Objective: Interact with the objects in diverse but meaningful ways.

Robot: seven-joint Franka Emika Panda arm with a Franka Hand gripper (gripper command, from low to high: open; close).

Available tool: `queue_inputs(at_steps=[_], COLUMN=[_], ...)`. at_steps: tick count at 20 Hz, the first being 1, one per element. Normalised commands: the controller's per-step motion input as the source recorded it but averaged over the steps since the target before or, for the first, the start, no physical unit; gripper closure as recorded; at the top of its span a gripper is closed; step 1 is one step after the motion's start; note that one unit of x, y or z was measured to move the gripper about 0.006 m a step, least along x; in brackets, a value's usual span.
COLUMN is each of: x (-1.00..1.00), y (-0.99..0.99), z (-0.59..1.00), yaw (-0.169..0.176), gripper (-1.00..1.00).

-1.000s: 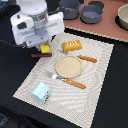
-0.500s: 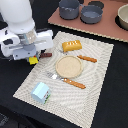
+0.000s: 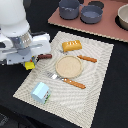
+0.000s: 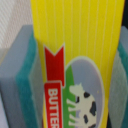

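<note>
The tool point(image 4: 75, 65) is clamped on the small yellow packet point(image 4: 75, 50), which fills the wrist view between two grey pads point(image 4: 17, 75) faced with teal on either side. The packet is ribbed yellow with a red ribbon-shaped mark, and white letters reading "BUTTE" run down the red band before the edge cuts them off. Beside it is a rounded picture with green ground and a black-and-white cow.

In the exterior view the white arm stands at the exterior view's left, and the tool point(image 3: 30, 64) shows only as a bit of yellow packet point(image 3: 30, 65) under the arm's body, just off the left edge of the pale woven mat point(image 3: 95, 75), above the dark worktop point(image 3: 115, 100). Whether the packet touches the worktop cannot be told.

A short brown handle point(image 3: 45, 56) pokes out just right of the arm, at the mat's left edge. On the mat, the orange ridged bread loaf point(image 3: 72, 46) lies at the far side, and just nearer than it sits the round tan plate point(image 3: 68, 66). A wooden-handled knife point(image 3: 87, 58) lies at the plate's right and far side, and a wooden-handled fork point(image 3: 69, 81) lies at its near side. The small pale blue carton point(image 3: 41, 92) stands at the mat's near left corner, well apart from the plate.

Far off, on a reddish board point(image 3: 107, 27), stand the dark grey two-handled pot point(image 3: 69, 8) and a second dark pot point(image 3: 92, 13) to its right.
</note>
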Motion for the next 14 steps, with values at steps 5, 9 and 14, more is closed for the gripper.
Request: queue_inputs(at_steps=[5, 9, 14], x=[0.72, 0.55, 0.35], y=[-0.37, -0.21, -0.17], z=[0.36, 0.03, -0.14], yaw=[-0.066, -0.061, -0.057], gripper=[1.0, 1.0, 1.0])
